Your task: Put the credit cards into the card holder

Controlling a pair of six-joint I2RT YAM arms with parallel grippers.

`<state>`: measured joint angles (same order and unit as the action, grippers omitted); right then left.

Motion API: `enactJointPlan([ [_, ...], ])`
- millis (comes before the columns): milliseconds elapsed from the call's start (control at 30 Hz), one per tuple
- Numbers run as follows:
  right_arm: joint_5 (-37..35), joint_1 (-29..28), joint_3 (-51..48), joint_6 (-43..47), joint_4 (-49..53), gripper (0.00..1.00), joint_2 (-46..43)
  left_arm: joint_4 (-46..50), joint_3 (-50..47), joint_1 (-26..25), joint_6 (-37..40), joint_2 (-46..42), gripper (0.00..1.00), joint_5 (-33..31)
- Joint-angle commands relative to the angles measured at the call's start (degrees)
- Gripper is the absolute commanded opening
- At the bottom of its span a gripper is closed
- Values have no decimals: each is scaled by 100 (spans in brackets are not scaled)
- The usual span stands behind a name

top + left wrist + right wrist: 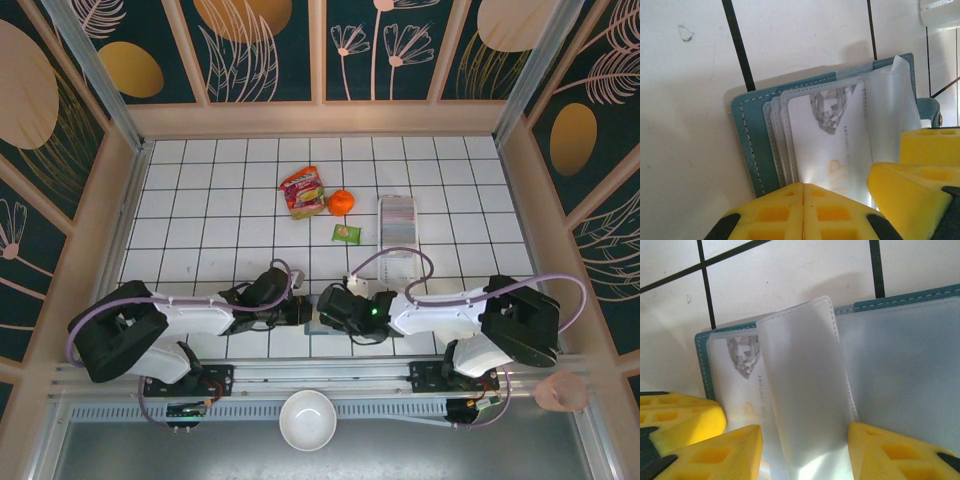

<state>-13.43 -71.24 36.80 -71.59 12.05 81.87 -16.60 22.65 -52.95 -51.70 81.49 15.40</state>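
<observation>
The left gripper [802,195] has its yellow fingers [770,212] pressed together with no gap. Their tips sit over the left part of the card holder [752,145]; it is unclear whether they touch it. The holder lies open and flat on the white tiles at the middle of the table's near edge, between the two grippers. Its teal cover frames a fan of clear sleeves. A pale card [840,145] with a grey faceted mark rests in the top sleeve on the holder's left half.

One sleeve [805,380] stands up from the holder's middle. The right gripper [805,452] has its fingers [880,447] apart, one on each side of that sleeve; whether they touch its edges cannot be told.

Further back lie a red packet [303,192], an orange [341,203], a green packet [347,233] and a clear tray [397,222]. A white bowl [307,420] sits in front of the arm bases.
</observation>
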Motion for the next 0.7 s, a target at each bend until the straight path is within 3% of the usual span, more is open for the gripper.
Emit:
enactJointPlan([
  [0,-23,2,-41,-202,-345,48,-161,88,-138,-48,-15,165,6,-151],
  [667,105,20,-173,-180,-1260,47,7,23,-418,-51,-280,-211,3,-336],
])
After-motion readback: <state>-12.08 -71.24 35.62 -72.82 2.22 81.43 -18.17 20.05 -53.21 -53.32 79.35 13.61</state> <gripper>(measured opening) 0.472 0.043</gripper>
